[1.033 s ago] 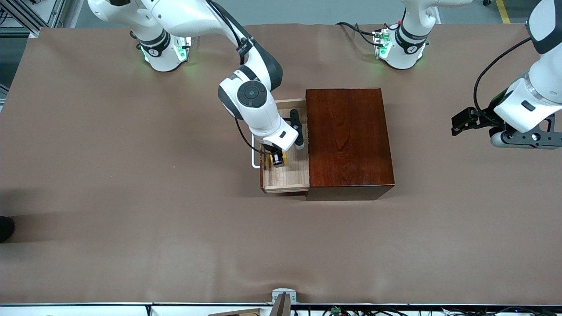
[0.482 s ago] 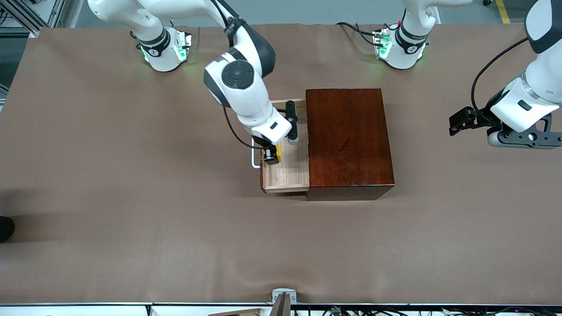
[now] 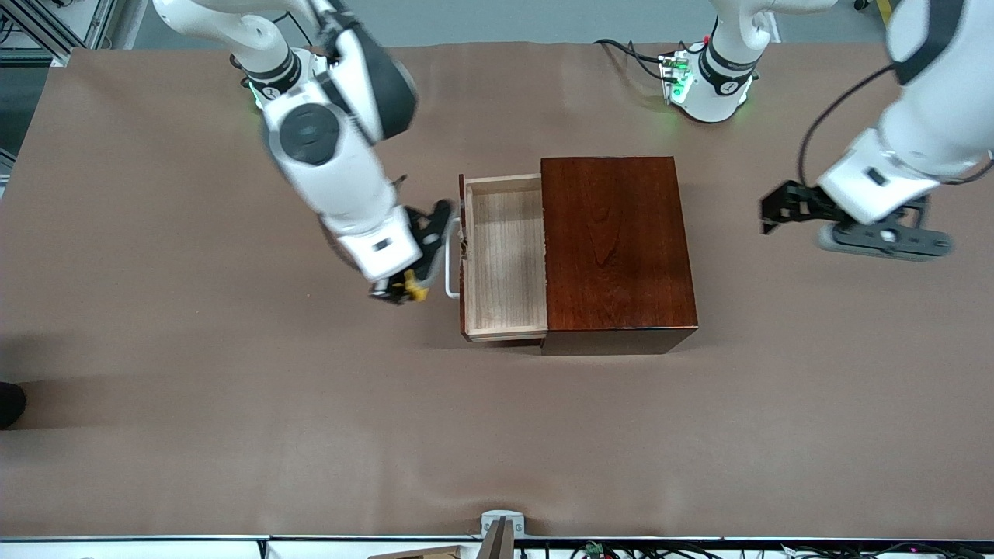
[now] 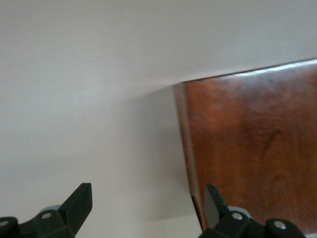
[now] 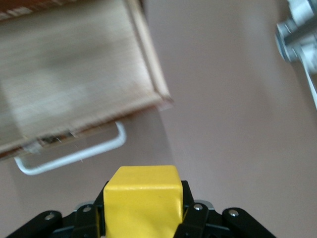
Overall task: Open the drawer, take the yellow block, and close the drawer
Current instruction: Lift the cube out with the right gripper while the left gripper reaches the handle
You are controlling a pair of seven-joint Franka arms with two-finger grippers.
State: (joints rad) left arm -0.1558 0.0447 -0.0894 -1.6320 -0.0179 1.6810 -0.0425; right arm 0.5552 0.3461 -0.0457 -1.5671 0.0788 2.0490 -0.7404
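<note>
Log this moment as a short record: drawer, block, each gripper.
drawer: pulled out of the wooden box, nothing inside, white handle toward the right arm's end
yellow block: out of the drawer, clamped in the right gripper
right gripper: shut on the block, over the table beside the handle
left gripper: open, holding nothing, over the table beside the box

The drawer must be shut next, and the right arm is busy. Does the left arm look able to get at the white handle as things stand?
Probably not directly. The left claw, open, hangs over the table past the box's closed end, while the handle faces the right arm's end, beside the right claw holding the yellow block.
</note>
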